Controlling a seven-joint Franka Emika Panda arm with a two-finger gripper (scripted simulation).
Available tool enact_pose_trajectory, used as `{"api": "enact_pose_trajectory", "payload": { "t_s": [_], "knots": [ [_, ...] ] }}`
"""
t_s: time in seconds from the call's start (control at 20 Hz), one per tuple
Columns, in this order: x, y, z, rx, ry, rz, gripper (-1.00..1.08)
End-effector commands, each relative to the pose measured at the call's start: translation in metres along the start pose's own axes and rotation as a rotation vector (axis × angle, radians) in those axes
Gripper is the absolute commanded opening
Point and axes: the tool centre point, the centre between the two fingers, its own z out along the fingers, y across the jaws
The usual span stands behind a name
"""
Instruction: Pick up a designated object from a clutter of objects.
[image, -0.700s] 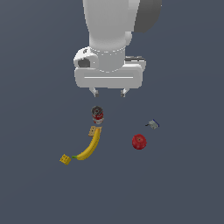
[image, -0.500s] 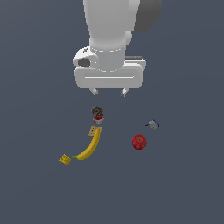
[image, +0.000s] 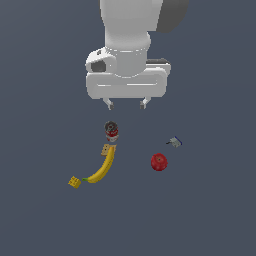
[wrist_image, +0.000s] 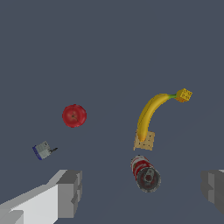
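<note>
Red-and-white can (image: 111, 131) beneath spread tool (image: 126, 104)

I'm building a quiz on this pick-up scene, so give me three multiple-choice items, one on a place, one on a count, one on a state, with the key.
1. What lies nearest the can?
A. the apple
B. a yellow-tan square at the banana's end
C. the grey-blue piece

2. How many yellow-tan squares are there?
A. one
B. two
C. four

3. How is the gripper?
A. open, holding nothing
B. shut on the can
C. shut on the banana

Key: 1 B, the square sits just by the can, under the banana tip. 2 B, another square lies at the banana's other end. 3 A, the wrist view shows its fingers wide apart, the can between them untouched.
</note>
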Motion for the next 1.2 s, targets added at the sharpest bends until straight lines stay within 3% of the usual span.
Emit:
{"api": "enact_pose_trajectory", "payload": {
  "t_s": [0.0, 0.65, 1.15],
  "knots": [
    [0.0, 0.0, 0.001, 0.0, -0.001, 0.001, 1.0],
    [-0.019, 0.023, 0.057, 0.0, -0.012, 0.085, 1.0],
    [-0.071, 0.058, 0.145, -0.003, -0.031, 0.234, 1.0]
  ]
}}
